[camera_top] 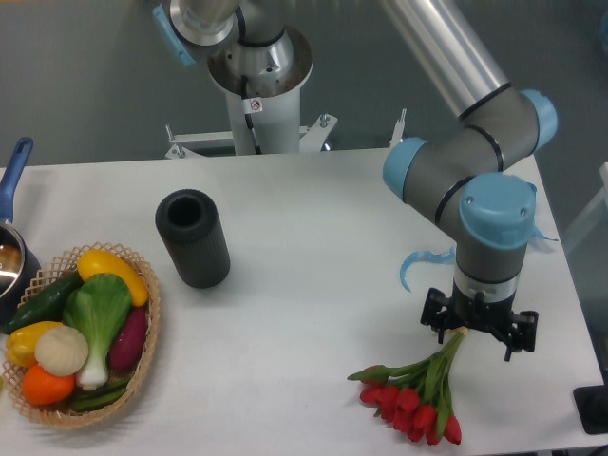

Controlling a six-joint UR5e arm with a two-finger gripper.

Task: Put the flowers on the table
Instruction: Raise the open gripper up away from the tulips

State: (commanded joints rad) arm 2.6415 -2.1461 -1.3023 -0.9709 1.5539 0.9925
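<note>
Red tulip heads and green stems make up the flowers (pixel 415 394), which are laid flat on the white table (pixel 323 247) near its front right corner. The blooms are pointed toward the front edge, while the stems are angled up and to the right, where their ends are lost under the gripper (pixel 480 334). The gripper is directed down over those stem ends, well above the tabletop. Its fingers are visible beneath the black wrist body, and they are parted wide, not closed on the stems. The arm is seen descending from the upper right, with grey links and pale blue joint caps.

Well apart from the flowers, a black cylinder (pixel 193 237) stands upright left of the table's centre, its hollow end turned up. At the front left corner a wicker basket (pixel 144 353) is filled with vegetables (pixel 80 323): yellow peppers, a bok choy, a cucumber, a purple aubergine, an orange fruit and a pale round one. A blue-handled pot (pixel 13 237) is partly cut off by the left edge, just behind the basket
</note>
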